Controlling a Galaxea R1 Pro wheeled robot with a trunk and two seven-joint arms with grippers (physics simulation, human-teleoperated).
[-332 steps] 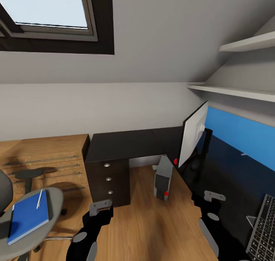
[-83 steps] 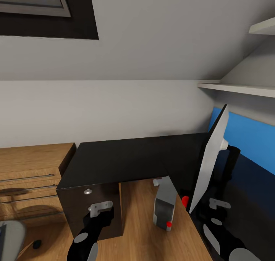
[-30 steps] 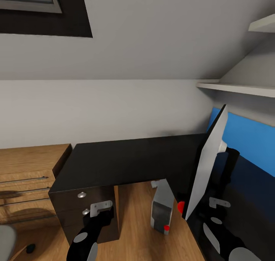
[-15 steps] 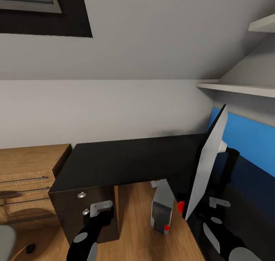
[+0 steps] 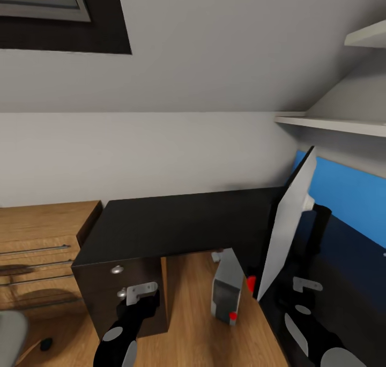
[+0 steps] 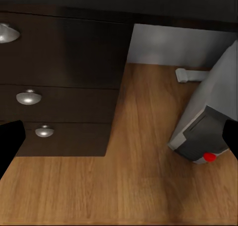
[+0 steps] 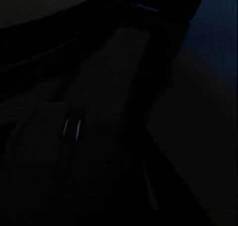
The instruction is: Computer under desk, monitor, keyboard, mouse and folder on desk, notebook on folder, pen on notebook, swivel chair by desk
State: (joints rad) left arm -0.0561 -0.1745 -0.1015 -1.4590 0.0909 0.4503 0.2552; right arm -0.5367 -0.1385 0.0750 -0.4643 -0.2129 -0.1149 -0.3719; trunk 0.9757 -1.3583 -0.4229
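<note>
The black-topped desk (image 5: 182,219) turns a corner ahead, with its black drawer unit (image 5: 115,297) at its left end. The light grey computer (image 5: 225,289) stands on the wooden floor under the desk, also seen in the left wrist view as the computer (image 6: 206,127). The monitor (image 5: 287,225) stands on the desk at the right, its pale back towards me. My left gripper (image 5: 140,293) hangs low in front of the drawers, open, its fingertips (image 6: 10,141) far apart with nothing between. My right gripper (image 5: 301,286) hovers over the dark desk beside the monitor; its wrist view is too dark to read.
A light wooden dresser (image 5: 37,249) stands left of the drawer unit. The swivel chair's grey seat edge (image 5: 9,332) and a castor (image 5: 46,344) sit at the lower left. A small red object (image 5: 250,283) lies at the desk edge by the monitor. White shelves (image 5: 332,124) hang at the right.
The whole view has shifted a little between the last frames, so the camera moved. Since the oldest frame I have come closer to the desk corner. The arms hold the same pose.
</note>
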